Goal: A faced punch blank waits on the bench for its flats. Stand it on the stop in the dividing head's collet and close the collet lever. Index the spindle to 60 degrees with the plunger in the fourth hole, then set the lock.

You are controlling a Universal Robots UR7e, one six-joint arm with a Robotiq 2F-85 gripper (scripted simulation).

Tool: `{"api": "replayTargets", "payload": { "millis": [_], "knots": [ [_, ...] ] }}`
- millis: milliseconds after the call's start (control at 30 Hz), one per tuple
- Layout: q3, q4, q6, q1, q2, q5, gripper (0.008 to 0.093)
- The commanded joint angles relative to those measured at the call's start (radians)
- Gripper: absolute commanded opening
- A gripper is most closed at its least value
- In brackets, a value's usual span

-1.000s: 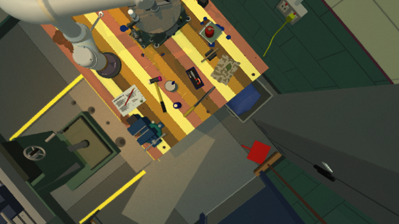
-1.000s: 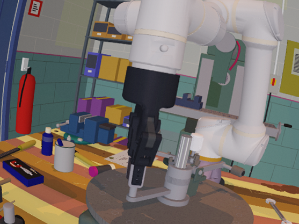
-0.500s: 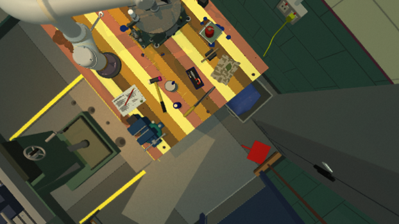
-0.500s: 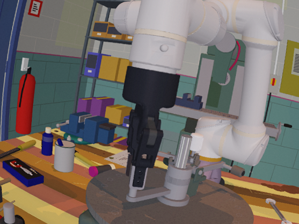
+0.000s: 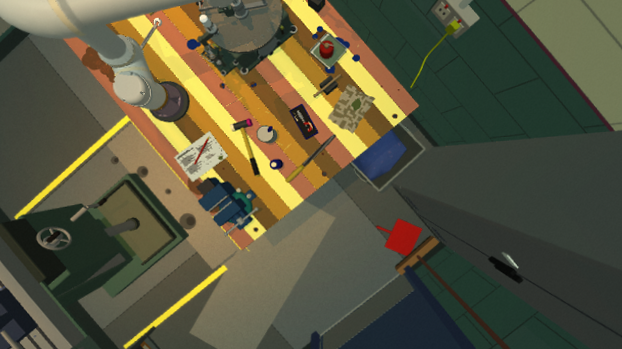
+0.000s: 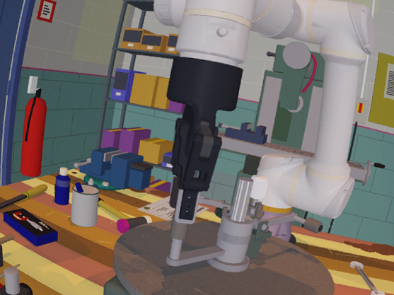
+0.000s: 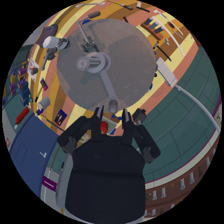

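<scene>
The plunger (image 6: 177, 243) at the end of the index arm stands on the round hole plate (image 6: 223, 274), its top partly hidden behind my fingers. The arm runs from it to the collet (image 6: 232, 243) at the plate's centre. The steel punch blank (image 6: 241, 199) stands upright in the collet. The white-knobbed collet lever (image 7: 53, 43) sticks out beyond the plate's far side. In the wrist camera the plunger's knob (image 7: 113, 105) sits just ahead of my fingertips. My gripper (image 6: 184, 210) hangs straight above the plunger, open and holding nothing.
The striped bench (image 5: 236, 107) carries a blue vise (image 6: 119, 168), a white cup (image 6: 84, 205), a blue bottle (image 6: 62, 186), a file (image 6: 9, 200), a blue case (image 6: 30, 227) and a spanner (image 6: 366, 279). My own arm's base (image 6: 307, 187) stands right behind the dividing head.
</scene>
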Motion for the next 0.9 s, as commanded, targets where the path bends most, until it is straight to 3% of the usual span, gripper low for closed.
{"api": "replayTargets", "payload": {
  "millis": [0, 200, 633, 700, 867],
  "knots": [
    [-0.01, 0.01, 0.0, 0.0, -0.003, 0.0, 0.048],
    [-0.05, 0.061, 0.0, 0.0, -0.012, 0.0, 0.048],
    [-0.059, 0.071, 0.0, 0.0, -0.013, 0.0, 0.048],
    [-0.093, 0.109, 0.0, 0.0, -0.019, 0.0, 0.048],
    [-0.277, 0.295, 0.0, 0.0, -0.025, 0.0, 0.048]
  ]
}}
